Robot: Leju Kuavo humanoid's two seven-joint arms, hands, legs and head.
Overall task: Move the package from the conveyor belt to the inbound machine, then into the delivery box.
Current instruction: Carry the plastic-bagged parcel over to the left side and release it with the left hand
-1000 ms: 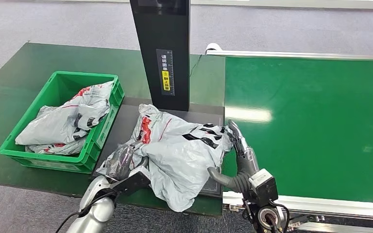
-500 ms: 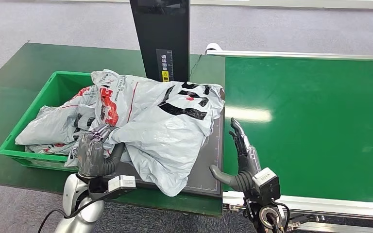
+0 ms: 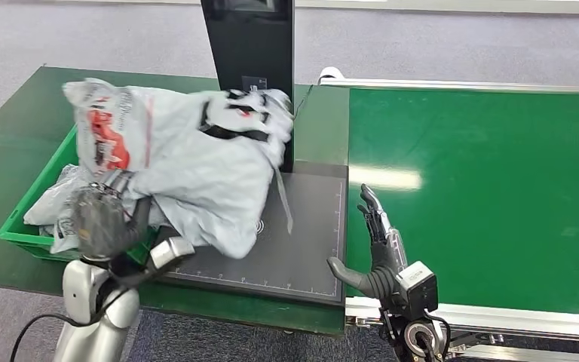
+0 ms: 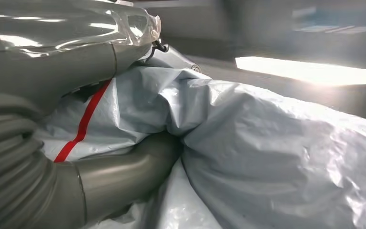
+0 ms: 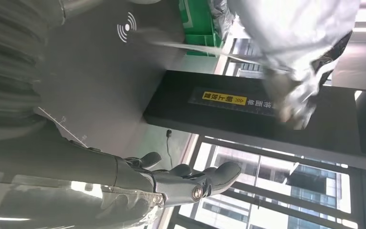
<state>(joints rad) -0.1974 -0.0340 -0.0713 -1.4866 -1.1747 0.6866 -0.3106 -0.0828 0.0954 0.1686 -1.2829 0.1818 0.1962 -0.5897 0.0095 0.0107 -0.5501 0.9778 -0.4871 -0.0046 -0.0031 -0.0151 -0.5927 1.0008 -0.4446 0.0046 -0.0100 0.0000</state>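
**Package lifted over the edge of the delivery box**

The left hand grasps one grey package, a crumpled plastic mailer with red and black print. In the left wrist view the thick thumb presses into the grey plastic, and a red stripe runs along the bag beside it. The package hangs in the air, partly above the near right corner of the green delivery box and partly above the dark platform of the inbound machine. A loose strip of the bag trails down over the platform.

There is one delivery box, and it already holds other grey packages; how many cannot be told, since the lifted package hides most of the box. The machine has one black upright column, which rises behind the lifted package.

The right hand is released, with its fingers apart and holding nothing. It stands at the seam between the platform and the one green conveyor belt. The box and the machine rest on a dark green worktop.
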